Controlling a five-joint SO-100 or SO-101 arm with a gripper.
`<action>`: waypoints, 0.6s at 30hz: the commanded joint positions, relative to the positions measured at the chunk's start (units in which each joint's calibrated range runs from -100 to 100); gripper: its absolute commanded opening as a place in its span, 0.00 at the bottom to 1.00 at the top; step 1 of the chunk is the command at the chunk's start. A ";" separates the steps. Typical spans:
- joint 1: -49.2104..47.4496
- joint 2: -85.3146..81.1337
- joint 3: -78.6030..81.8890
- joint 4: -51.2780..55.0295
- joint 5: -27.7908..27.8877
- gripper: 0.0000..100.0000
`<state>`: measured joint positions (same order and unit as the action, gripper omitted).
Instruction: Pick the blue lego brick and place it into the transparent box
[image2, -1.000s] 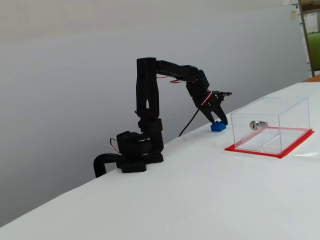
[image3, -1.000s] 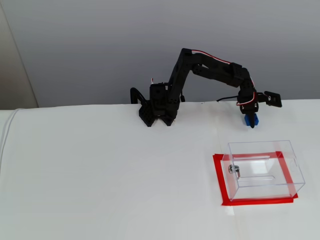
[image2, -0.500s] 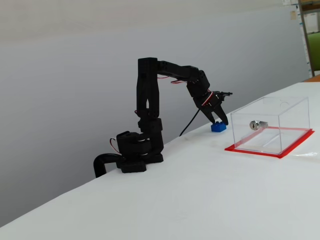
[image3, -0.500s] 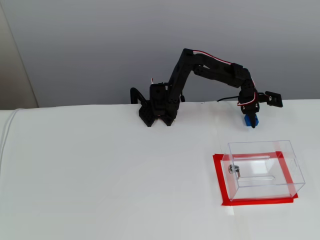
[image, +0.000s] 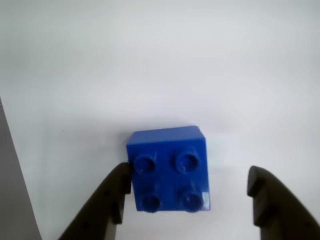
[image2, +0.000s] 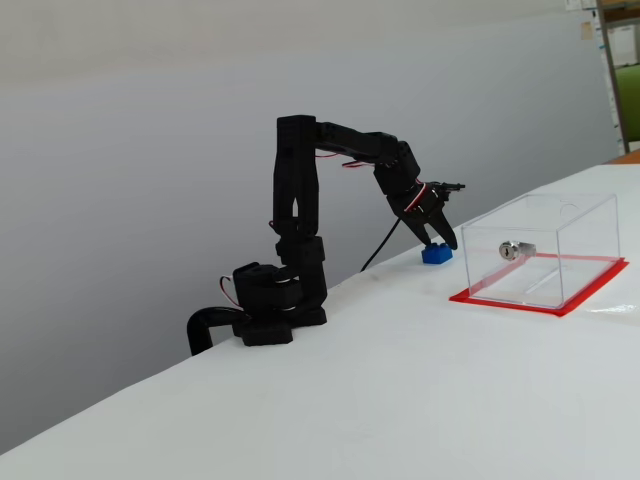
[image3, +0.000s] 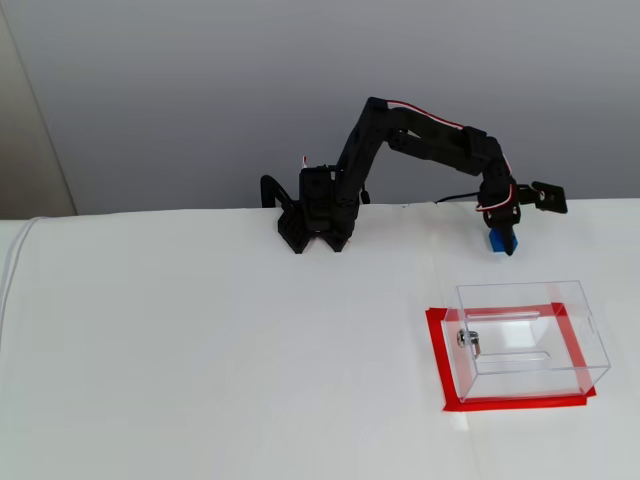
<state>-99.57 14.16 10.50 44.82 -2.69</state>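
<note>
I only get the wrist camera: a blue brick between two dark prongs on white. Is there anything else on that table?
Observer: Yes, a transparent box with a red base edge stands on the table, apart from the blue lego brick.
Operator: Anything in it?
Observer: Only a small silver lock fitting on one wall.
Operator: Is the brick lifted?
Observer: No. In a fixed view it sits on the table under the open gripper.

White table (image3: 200, 350), grey wall (image3: 200, 90)
</note>
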 joint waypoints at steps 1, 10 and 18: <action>-0.06 0.30 -0.65 0.35 -0.18 0.20; -0.06 -0.12 -0.92 0.53 -0.18 0.13; -0.06 -0.29 -1.46 0.44 -0.18 0.13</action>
<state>-99.57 15.26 10.94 45.59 -2.69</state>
